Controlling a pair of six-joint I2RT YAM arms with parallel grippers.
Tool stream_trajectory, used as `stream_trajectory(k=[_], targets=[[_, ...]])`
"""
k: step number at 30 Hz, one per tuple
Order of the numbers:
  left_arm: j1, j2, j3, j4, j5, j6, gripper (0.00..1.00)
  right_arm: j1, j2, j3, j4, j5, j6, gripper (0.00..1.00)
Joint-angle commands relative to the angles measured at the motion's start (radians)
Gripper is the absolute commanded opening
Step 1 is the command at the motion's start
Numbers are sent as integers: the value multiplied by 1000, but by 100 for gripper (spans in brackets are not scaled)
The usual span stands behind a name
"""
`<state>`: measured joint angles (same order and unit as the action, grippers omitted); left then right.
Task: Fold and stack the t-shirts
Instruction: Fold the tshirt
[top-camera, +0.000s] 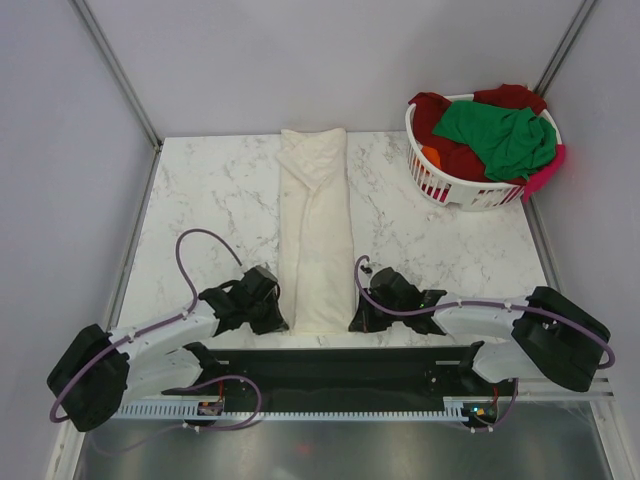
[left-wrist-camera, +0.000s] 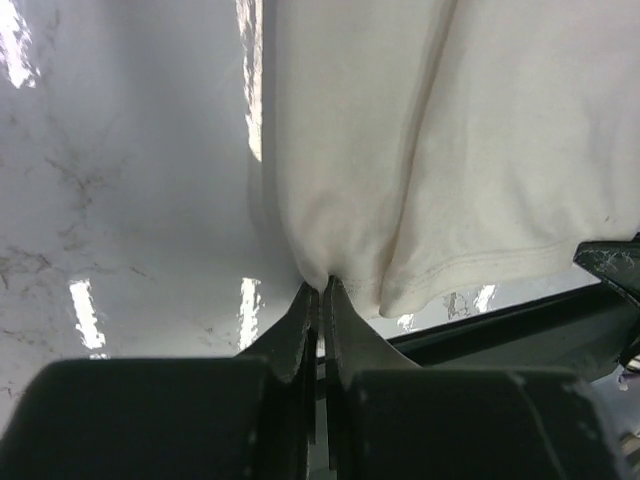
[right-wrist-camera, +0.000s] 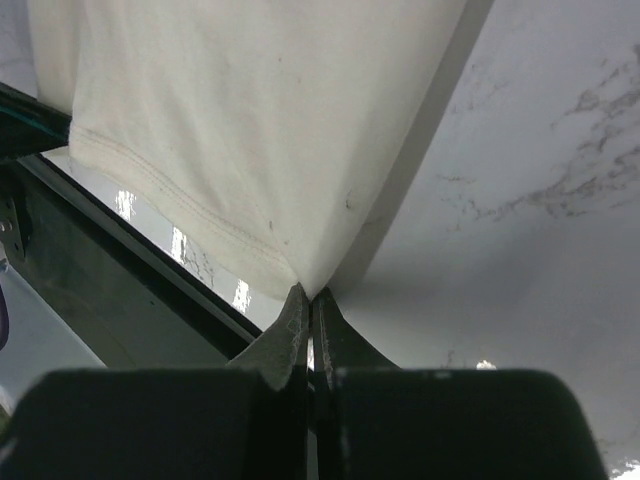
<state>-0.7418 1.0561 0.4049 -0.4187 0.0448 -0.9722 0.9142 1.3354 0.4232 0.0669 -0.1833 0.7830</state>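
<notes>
From above we lose the near corners of the cream t-shirt (top-camera: 315, 230) under the left gripper (top-camera: 270, 305) and right gripper (top-camera: 370, 310). In both wrist views the shirt runs off the top edge, and the finger bases blur near the lens. In the laundry basket (top-camera: 432, 185), the green t-shirt (top-camera: 500, 135) buries most of the dark red t-shirt (top-camera: 455, 160). The orange t-shirt (top-camera: 430, 155) shows only a sliver.

cream t-shirt (top-camera: 316, 235), folded narrow lengthwise; coloured t-shirts (top-camera: 500, 135) heaped
</notes>
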Motion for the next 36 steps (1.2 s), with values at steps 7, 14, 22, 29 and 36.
stream_trajectory(k=[7, 14, 22, 29, 36], targets=[[-175, -240, 74, -290, -19, -148, 2, 15, -258, -77, -337, 41, 87, 0], [-186, -291, 178, -403, -36, -142, 2, 18, -358, 67, -496, 70, 65, 0], [-185, -147, 432, -483, -167, -62, 2, 5, -193, 412, -713, 298, -94, 0], [-121, 24, 624, -519, -263, 35, 2, -124, -9, 649, -731, 278, -246, 0], [67, 186, 787, -516, -246, 208, 2, -253, 172, 856, -760, 237, -370, 0]])
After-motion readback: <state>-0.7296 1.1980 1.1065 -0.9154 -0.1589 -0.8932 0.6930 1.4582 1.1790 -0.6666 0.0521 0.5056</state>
